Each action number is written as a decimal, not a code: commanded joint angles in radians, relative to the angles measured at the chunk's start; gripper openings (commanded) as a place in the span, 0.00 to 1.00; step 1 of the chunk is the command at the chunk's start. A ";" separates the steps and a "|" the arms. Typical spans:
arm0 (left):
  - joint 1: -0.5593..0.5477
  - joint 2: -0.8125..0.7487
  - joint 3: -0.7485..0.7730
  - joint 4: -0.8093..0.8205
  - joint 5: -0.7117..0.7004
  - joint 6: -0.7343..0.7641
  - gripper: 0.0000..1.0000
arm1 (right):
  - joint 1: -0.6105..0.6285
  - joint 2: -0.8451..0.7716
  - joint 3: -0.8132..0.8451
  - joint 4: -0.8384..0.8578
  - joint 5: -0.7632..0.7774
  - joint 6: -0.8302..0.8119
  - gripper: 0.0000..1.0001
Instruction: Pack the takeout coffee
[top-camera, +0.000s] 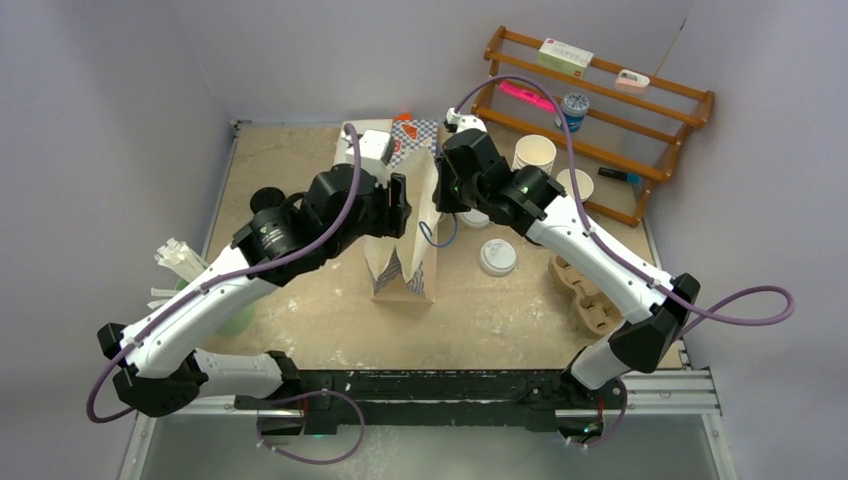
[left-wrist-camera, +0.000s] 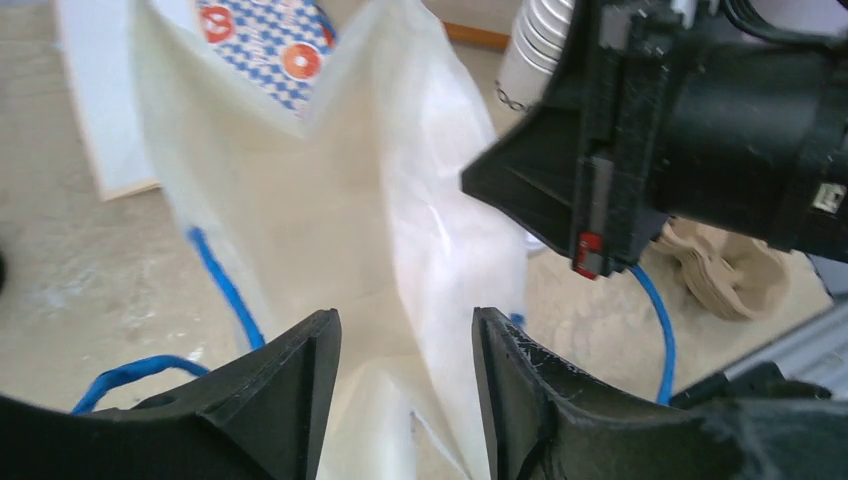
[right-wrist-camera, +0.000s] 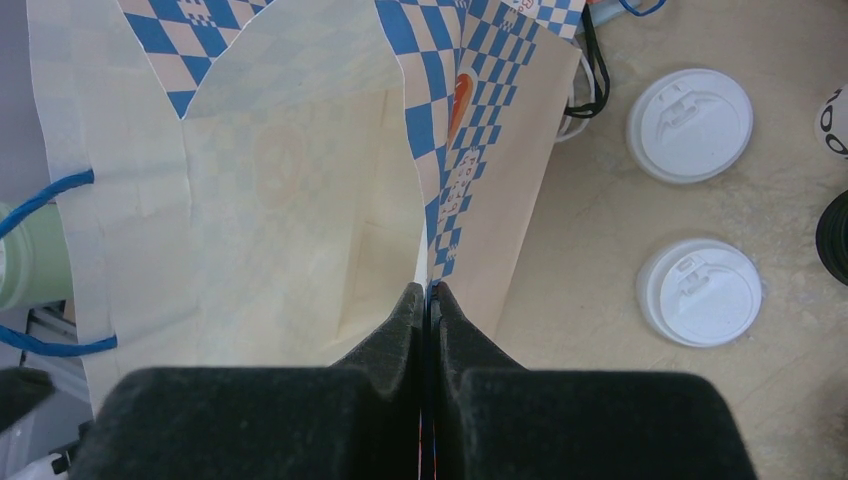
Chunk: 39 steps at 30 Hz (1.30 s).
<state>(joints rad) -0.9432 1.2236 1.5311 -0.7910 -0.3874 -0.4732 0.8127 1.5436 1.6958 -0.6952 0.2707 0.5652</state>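
Observation:
A paper bag (top-camera: 405, 265) with a blue-checked print and blue cord handles stands upright mid-table, its mouth open. My right gripper (right-wrist-camera: 430, 287) is shut on the bag's right top edge (right-wrist-camera: 440, 210); in the top view it (top-camera: 437, 190) sits at the rim. My left gripper (left-wrist-camera: 405, 315) hangs open over the mouth, the pale inner wall (left-wrist-camera: 340, 200) showing between its fingers without being pinched. From above it (top-camera: 400, 205) is at the left rim. No takeout coffee shows plainly; a black round edge (right-wrist-camera: 838, 237) at the right wrist view's border cannot be identified.
Two loose white lids (right-wrist-camera: 690, 125) (right-wrist-camera: 700, 292) lie right of the bag. Lidless paper cups (top-camera: 535, 152) stand before a wooden rack (top-camera: 600, 100) at the back right. A cardboard cup carrier (top-camera: 585, 295) lies on the right, a green cup (top-camera: 235, 320) on the left.

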 joint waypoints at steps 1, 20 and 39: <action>0.007 -0.049 0.069 -0.044 -0.193 0.051 0.55 | 0.003 -0.024 0.029 0.012 0.014 0.000 0.00; 0.271 0.108 0.091 -0.070 0.047 0.143 0.49 | 0.003 -0.048 0.034 0.001 0.010 -0.021 0.00; 0.282 0.097 0.140 -0.179 -0.088 0.132 0.53 | 0.002 -0.042 0.034 0.002 0.019 -0.032 0.00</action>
<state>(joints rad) -0.6674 1.3476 1.6318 -0.9443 -0.4339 -0.3546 0.8124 1.5295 1.6958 -0.7013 0.2710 0.5453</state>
